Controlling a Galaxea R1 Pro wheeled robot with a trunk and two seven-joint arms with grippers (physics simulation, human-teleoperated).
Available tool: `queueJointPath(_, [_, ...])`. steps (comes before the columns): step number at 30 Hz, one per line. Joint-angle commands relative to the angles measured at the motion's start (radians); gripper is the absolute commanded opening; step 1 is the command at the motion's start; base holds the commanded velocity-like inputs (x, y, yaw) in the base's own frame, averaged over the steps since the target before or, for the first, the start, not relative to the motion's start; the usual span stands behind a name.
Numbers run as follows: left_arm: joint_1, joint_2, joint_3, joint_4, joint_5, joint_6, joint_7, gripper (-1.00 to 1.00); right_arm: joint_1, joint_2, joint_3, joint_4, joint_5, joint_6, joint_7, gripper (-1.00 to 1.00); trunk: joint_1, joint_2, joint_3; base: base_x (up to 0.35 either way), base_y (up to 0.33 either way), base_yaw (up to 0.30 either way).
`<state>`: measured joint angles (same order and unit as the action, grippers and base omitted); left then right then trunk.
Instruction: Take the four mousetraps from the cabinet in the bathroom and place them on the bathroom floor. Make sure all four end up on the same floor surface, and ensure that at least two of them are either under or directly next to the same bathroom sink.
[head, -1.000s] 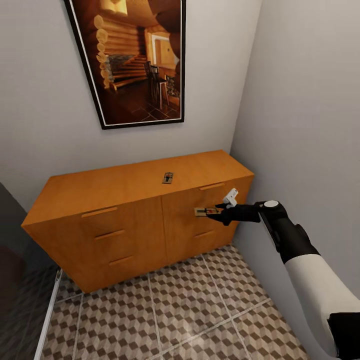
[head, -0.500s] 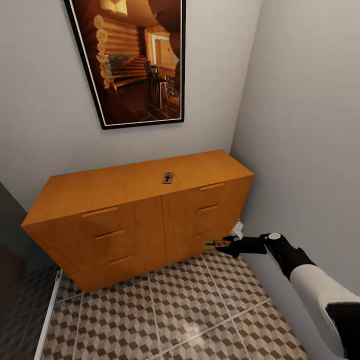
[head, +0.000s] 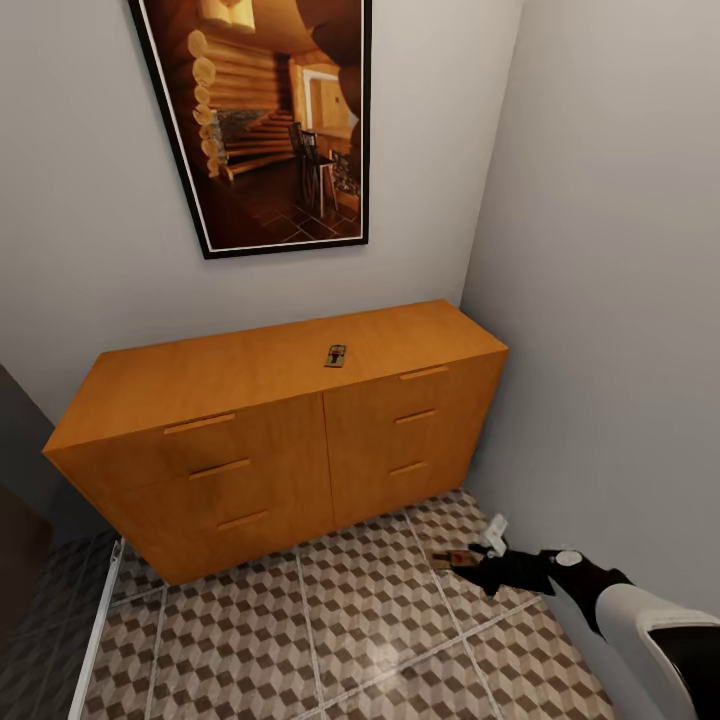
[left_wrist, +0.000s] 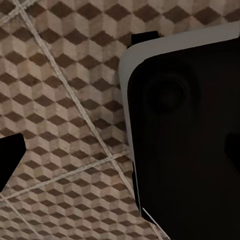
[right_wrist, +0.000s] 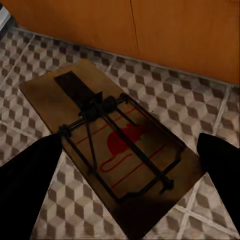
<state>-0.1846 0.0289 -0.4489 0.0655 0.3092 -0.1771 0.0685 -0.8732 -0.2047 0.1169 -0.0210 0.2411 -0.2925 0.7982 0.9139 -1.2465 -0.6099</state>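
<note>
One mousetrap (head: 335, 356) lies on top of the orange-brown cabinet (head: 250, 420), a little right of the middle. A second mousetrap (head: 453, 558) hangs well above the bathroom floor (head: 330, 620) in front of the cabinet's right end, with my right gripper (head: 478, 566) shut on it. In the right wrist view this mousetrap (right_wrist: 112, 142) is a tan board with dark wire and a red mark, held between my right gripper's (right_wrist: 125, 167) black fingers (right_wrist: 27, 180). Of the left gripper, one black finger (left_wrist: 7, 160) hangs over the tiles. The sink is out of view.
The cabinet stands in a corner, with a grey wall (head: 610, 300) close on the right. A large framed picture (head: 270, 120) hangs above it. A pale strip (head: 95, 640) crosses the floor at the left. In the left wrist view a dark part of the robot (left_wrist: 185, 140) is close by.
My right arm has come down and back from drawer-front height to a lower point still well above the floor, carrying the mousetrap. The trap on the cabinet top has not moved.
</note>
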Motion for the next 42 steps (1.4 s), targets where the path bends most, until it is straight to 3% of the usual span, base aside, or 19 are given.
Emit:
queueJointPath(1, [-0.001,0.001,-0.008,0.000,0.007,-0.006,0.001,1.00,0.024,0.000,0.000,0.001,-0.002,-0.011,-0.029,-1.00,0.000,-0.001,-0.001,0.000,0.000,0.000])
queueJointPath(5, [-0.001,0.002,-0.007,-0.022,0.007,-0.006,0.001,1.00,0.129,0.002,0.000,0.004,-0.003,-0.056,-0.127,-1.00,0.000,-0.001,-0.001,0.000,0.000,0.000])
queueJointPath(11, [-0.001,-0.003,-0.005,-0.104,0.007,0.003,0.003,1.00,0.284,0.014,0.000,0.007,-0.006,-0.173,-0.337,-1.00,0.000,-0.001,-0.001,0.000,0.000,0.000])
queueJointPath(18, [-0.001,-0.018,-0.005,-0.171,0.007,0.024,0.008,1.00,0.362,0.028,-0.001,0.007,-0.011,-0.237,-0.384,-1.00,0.000,-0.001,-0.001,0.000,0.000,0.000])
queueJointPath(23, [-0.001,-0.025,-0.005,-0.321,0.006,0.179,0.012,1.00,0.394,0.062,-0.003,0.007,-0.012,-0.248,-0.401,-1.00,0.000,-0.001,-0.001,0.000,0.000,0.000])
queueJointPath(25, [-0.001,-0.024,-0.005,-0.457,0.004,0.297,0.013,1.00,0.399,0.074,-0.003,0.007,-0.012,-0.245,-0.412,-1.00,0.000,-0.001,-0.001,0.000,0.000,0.000])
queueJointPath(28, [-0.001,-0.023,-0.004,-0.553,0.004,0.372,0.014,1.00,0.401,0.083,-0.003,0.006,-0.012,-0.243,-0.446,-1.00,0.000,-0.001,-0.001,0.000,0.000,0.000])
queueJointPath(31, [-0.002,-0.023,-0.004,-0.693,0.004,0.488,0.016,1.00,0.402,0.091,-0.004,0.005,-0.013,-0.243,-0.513,-1.00,0.000,-0.001,-0.001,0.000,0.000,0.000])
queueJointPath(33, [-0.004,-0.024,-0.003,-0.851,0.004,0.624,0.036,1.00,0.402,0.105,-0.005,0.004,-0.017,-0.248,-0.584,-1.00,0.000,-0.001,-0.001,0.000,0.000,0.000])
queueJointPath(35, [-0.004,-0.024,-0.002,-0.957,0.004,0.710,0.074,1.00,0.402,0.123,-0.006,0.005,-0.036,-0.262,-0.650,-1.00,0.000,-0.001,-0.001,0.000,0.000,0.000])
queueJointPath(38, [-0.005,-0.025,-0.001,-1.042,0.004,0.766,0.125,1.00,0.402,0.140,-0.006,0.005,-0.063,-0.284,-0.722,-1.00,0.000,-0.001,-0.001,0.000,0.000,0.000])
queueJointPath(42, [-0.008,-0.043,0.002,-1.135,0.003,0.806,0.212,1.00,0.402,0.191,-0.006,0.007,-0.089,-0.331,-0.861,-1.00,0.000,-0.001,-0.001,0.000,0.000,0.000])
